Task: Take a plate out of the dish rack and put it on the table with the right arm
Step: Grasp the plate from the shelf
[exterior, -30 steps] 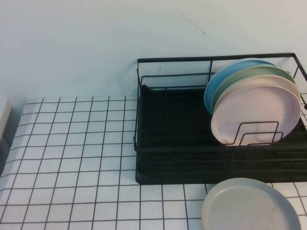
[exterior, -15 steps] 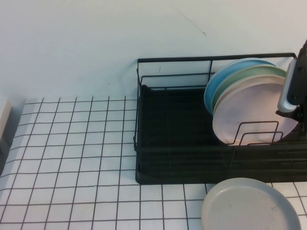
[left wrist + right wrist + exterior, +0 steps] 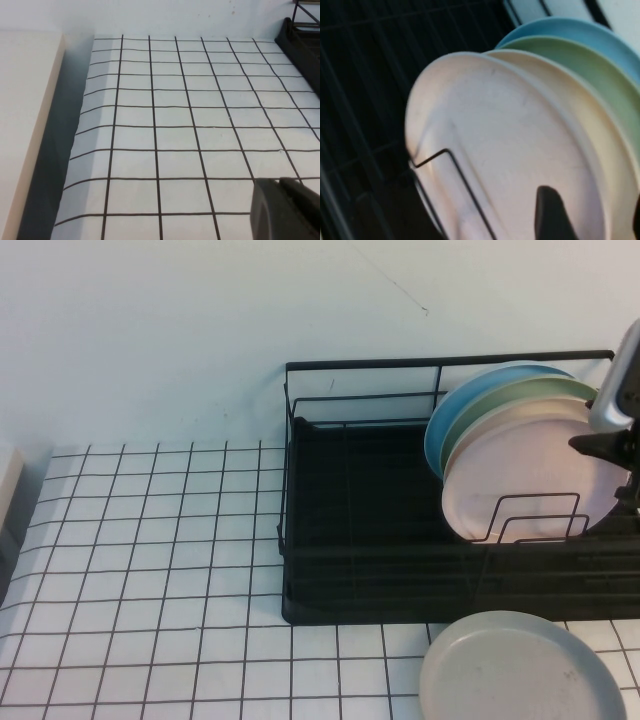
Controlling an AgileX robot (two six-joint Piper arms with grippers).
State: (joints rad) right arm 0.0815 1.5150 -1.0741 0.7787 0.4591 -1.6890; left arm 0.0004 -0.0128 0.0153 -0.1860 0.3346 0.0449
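Observation:
The pale pink plate [image 3: 520, 475] stands upright at the front of a stack in the black wire dish rack [image 3: 350, 490], behind a wire loop divider. It fills the right wrist view [image 3: 510, 150]. My right gripper [image 3: 612, 470] is at the plate's right rim, coming in from the picture's right edge. It is open [image 3: 592, 195]: one dark finger lies in front of the pink face and the other is past the rims of the plates behind. It holds nothing. My left gripper [image 3: 287, 210] is shut and empty, low over the gridded table [image 3: 175, 125], and is out of the high view.
Cream [image 3: 592, 410], green [image 3: 545, 390] and blue [image 3: 470, 390] plates stand behind the pink one. A grey speckled plate [image 3: 520, 670] lies on the table [image 3: 150, 570] in front of the rack. A pale block [image 3: 25, 125] borders the table's left side.
My right arm has come into the high view from the right edge and now sits at the pink plate's right rim. That plate has shifted slightly; the other plates have not moved.

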